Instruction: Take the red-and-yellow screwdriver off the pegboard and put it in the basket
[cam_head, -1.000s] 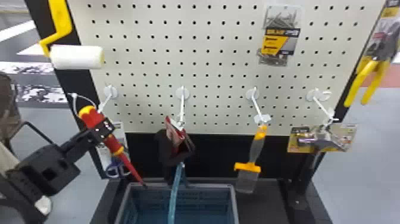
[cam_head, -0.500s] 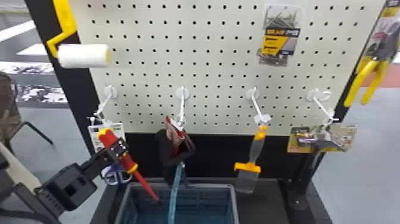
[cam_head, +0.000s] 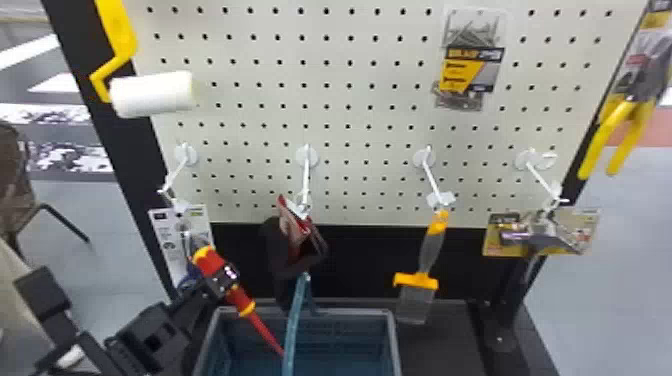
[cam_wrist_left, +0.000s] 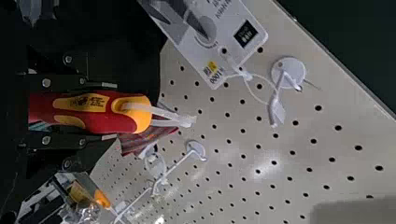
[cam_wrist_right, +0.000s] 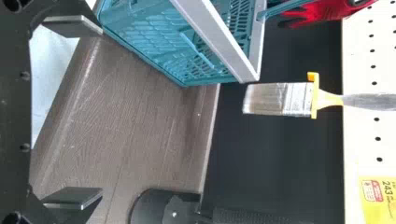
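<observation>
the left hand (cam_head: 220, 281) is clenched on the handle of the red-and-yellow screwdriver (cam_head: 204, 256), in front of the pegboard (cam_head: 350, 120) at its lower left. the screwdriver is off the board and tilted, yellow end up, its red shaft slanting down over the basket (cam_head: 350, 313) toward the basket's blue handle (cam_head: 294, 327); i can't tell whether the tip touches that handle. in the left wrist view a pale tie (cam_wrist_left: 170, 114) is looped through the yellow end.

the right hand (cam_wrist_right: 101, 112) is released, its two fingers well apart, near the basket and the brown surface (cam_wrist_right: 135, 126).

on the board's lower row, a printed card (cam_head: 162, 232) hangs at the left hook, gloves (cam_head: 295, 232) at the next one, then a paintbrush (cam_head: 429, 250) with its bristles down, and a yellow package (cam_head: 575, 235) at the far right hook. a packet of screws (cam_head: 470, 65) hangs higher up, and a white roller (cam_head: 150, 93) is at the upper left.
</observation>
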